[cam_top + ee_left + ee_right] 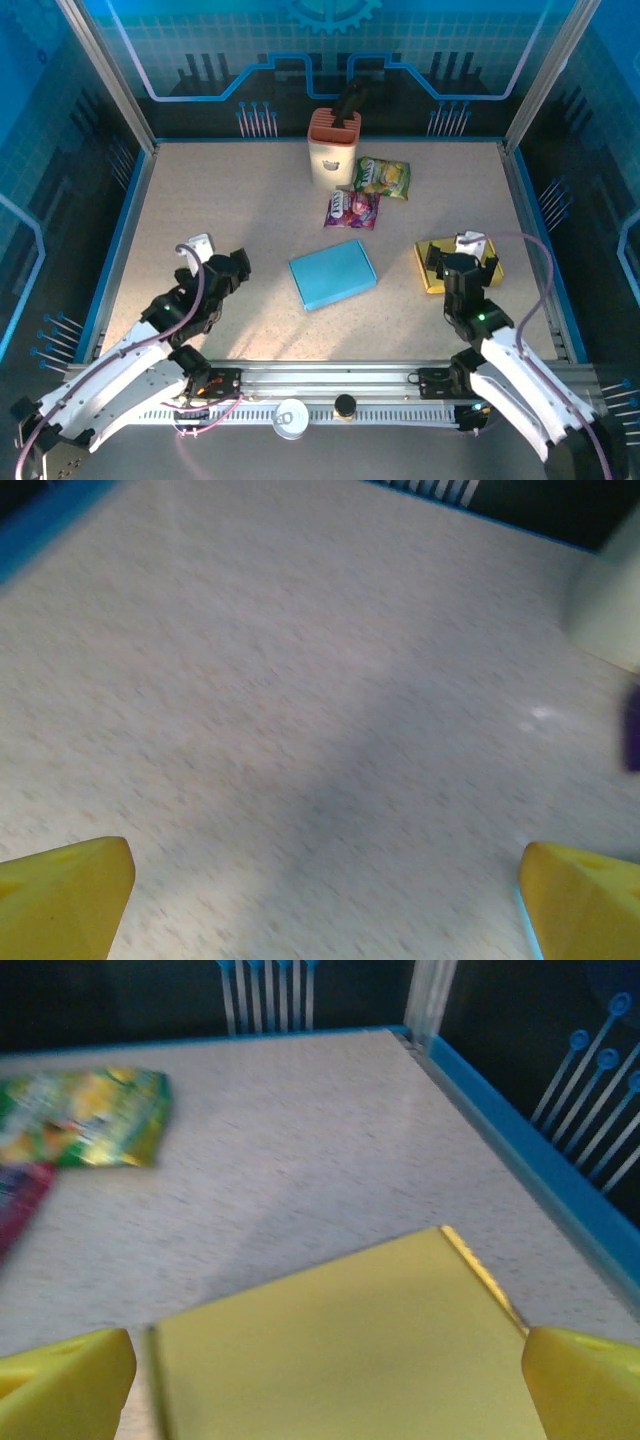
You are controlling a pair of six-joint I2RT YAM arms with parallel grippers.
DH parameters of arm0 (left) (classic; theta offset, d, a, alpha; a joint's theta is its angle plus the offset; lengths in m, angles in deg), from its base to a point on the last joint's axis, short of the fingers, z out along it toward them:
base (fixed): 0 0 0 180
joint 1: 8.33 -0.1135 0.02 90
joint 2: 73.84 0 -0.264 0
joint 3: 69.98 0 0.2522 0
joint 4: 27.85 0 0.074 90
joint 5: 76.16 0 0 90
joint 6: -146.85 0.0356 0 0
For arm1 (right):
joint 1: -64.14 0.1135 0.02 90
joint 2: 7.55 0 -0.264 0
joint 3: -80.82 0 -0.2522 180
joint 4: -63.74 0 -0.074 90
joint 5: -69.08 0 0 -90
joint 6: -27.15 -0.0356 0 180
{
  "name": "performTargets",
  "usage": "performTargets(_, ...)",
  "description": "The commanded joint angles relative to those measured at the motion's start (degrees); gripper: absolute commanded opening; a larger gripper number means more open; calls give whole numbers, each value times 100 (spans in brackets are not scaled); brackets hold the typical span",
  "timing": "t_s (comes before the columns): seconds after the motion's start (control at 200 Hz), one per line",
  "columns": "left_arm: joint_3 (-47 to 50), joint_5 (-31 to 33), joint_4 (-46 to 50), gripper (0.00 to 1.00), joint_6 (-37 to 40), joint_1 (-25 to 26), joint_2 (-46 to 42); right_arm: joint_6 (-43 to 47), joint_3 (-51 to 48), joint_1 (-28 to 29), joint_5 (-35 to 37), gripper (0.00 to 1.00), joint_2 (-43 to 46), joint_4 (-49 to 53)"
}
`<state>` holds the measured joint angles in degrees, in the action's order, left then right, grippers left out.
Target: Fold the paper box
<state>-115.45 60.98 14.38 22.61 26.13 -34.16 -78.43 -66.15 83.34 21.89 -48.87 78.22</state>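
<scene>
Moving fast well above the table, fingers (60, 895) spread wide.

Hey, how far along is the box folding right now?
Done, apparently: the blue box lies closed and flat mid-table, untouched. In hand: nothing; the left gripper and right gripper are both open and empty. Left: possibly the flat yellow item under the right gripper; I cannot tell whether it needs folding.

Top camera looks steeply down over the tabletop (220, 220); wrist cameras view it from nearer, the right sharing the yellow box (350, 1350).
</scene>
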Motion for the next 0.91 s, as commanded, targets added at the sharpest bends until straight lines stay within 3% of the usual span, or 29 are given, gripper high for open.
performTargets(0.0,741,540,-2011,99,2087,-300,154,951,-56,-491,-406,100,-1217,-2093)
performTargets(0.04,1086,497,-2897,99,2628,-388,225,1022,-171,-632,-736,100,-1728,-2739)
performTargets(0.135,1280,-338,-3605,99,3050,-902,406,1204,-374,-827,-1245,100,-2823,-4340)
performTargets(0.305,1882,-1512,-5599,99,3349,-1897,1364,1534,-162,-941,-1857,100,-3592,-5154)
performTargets(0.405,2099,-2145,-6974,99,3562,-2277,2234,1336,-393,-1382,-2494,100,-4309,-6372)
performTargets(0.495,2083,-2318,-7837,99,3839,-2334,2859,1318,-363,-1402,-2714,100,-4165,-5972)
performTargets(0.575,2001,-2431,-8532,99,4002,-2398,3437,1340,-531,-1392,-2769,100,-4519,-6523)
performTargets(0.64,1933,-2507,-8942,99,4054,-2425,3816,1455,-717,-1377,-2699,100,-4955,-7622)
performTargets(0.72,1993,-2729,-9850,99,3957,-2556,4570,1369,-658,-1377,-2728,100,-4693,-7056)
performTargets(0.775,2069,-2708,-10890,99,4012,-2570,5441,1419,-642,-1378,-2698,100,-4799,-7206)
performTargets(0.84,1858,-2879,-10024,99,3848,-2683,5095,1395,-623,-1378,-2681,100,-4752,-7107)
performTargets(0.9,1818,-2860,-10143,99,3681,-2865,5184,1405,-617,-1384,-2681,100,-4777,-7127)
